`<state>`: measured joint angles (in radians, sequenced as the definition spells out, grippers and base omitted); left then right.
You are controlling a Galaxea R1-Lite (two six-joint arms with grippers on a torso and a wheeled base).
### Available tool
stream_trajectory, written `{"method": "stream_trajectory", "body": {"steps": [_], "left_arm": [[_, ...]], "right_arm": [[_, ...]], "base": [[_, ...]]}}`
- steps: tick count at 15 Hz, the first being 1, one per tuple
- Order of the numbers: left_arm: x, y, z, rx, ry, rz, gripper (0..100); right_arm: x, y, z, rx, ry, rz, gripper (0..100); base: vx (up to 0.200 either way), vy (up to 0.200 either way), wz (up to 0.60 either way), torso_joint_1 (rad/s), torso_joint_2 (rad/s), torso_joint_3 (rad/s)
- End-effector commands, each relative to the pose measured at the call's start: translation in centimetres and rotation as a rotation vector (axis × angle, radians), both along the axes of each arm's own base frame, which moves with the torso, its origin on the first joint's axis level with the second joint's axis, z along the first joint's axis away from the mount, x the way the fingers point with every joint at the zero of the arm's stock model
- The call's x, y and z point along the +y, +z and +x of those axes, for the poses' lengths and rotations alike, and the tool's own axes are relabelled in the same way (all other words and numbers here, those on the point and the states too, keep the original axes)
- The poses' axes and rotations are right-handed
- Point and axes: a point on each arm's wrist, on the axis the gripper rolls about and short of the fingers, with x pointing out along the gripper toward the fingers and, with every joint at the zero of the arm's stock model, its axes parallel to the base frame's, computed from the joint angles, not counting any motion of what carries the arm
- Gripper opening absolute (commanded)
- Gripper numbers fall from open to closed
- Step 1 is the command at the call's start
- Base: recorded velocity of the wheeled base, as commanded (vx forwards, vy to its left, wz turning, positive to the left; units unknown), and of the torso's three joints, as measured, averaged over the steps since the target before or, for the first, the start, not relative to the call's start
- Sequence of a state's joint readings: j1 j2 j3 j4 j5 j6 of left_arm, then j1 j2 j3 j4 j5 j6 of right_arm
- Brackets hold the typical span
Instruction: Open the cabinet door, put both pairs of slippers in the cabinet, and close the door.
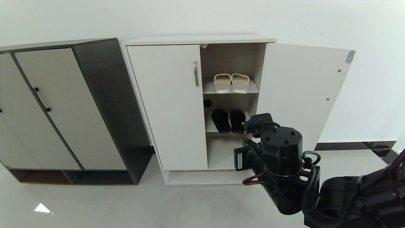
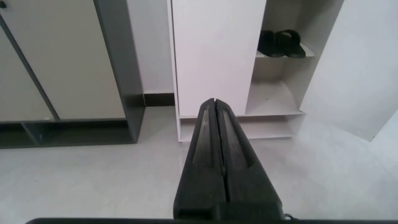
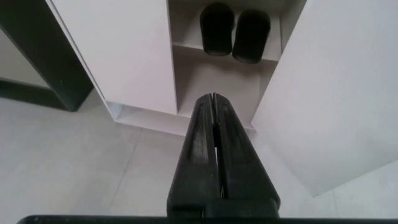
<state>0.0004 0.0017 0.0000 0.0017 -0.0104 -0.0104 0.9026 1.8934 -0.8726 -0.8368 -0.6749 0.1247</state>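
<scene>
The white cabinet [image 1: 167, 104] stands against the wall with its right door [image 1: 300, 91] swung wide open and its left door shut. A pair of white slippers [image 1: 231, 83] sits on the upper shelf. A pair of black slippers [image 1: 228, 121] lies on the middle shelf, toes inward, and these black slippers [image 3: 235, 25] also appear beyond my right gripper [image 3: 214, 98]. That gripper is shut and empty, low in front of the open compartment. My left gripper [image 2: 214, 102] is shut and empty, facing the cabinet's closed left door from farther back.
A grey and beige cabinet [image 1: 47, 104] stands left of the white one, doors closed. The left door has a metal handle [image 1: 196, 73]. The bottom shelf [image 1: 221, 152] is bare. Pale floor [image 1: 126, 202] spreads in front. My right arm [image 1: 278, 158] is near the open door's lower edge.
</scene>
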Motion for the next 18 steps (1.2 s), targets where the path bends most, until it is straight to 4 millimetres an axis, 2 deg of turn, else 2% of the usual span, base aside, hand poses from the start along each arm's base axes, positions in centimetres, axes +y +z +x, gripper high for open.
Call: {"method": "stream_trajectory", "body": {"steps": [1,3,6,18], "left_arm": [[0.0,0.0,0.01,0.001,-0.001,0.0,0],[0.0,0.0,0.01,0.001,-0.001,0.0,0],[0.0,0.0,0.01,0.001,0.001,0.0,0],[0.0,0.0,0.01,0.001,-0.001,-0.002,0]], "right_arm": [[-0.06,-0.14,-0.09,0.0,0.002,-0.008,0],[-0.08,-0.12,-0.11,-0.006,0.002,-0.003,0],[-0.11,-0.1,-0.13,-0.006,0.002,-0.003,0],[-0.2,-0.03,-0.13,-0.006,0.001,-0.002,0]], "base": [[0.0,0.0,0.0,0.0,0.0,0.0],[0.0,0.0,0.0,-0.001,-0.09,-0.101],[0.0,0.0,0.0,0.028,-0.22,-0.33],[0.0,0.0,0.0,0.118,-0.49,-0.338]]}}
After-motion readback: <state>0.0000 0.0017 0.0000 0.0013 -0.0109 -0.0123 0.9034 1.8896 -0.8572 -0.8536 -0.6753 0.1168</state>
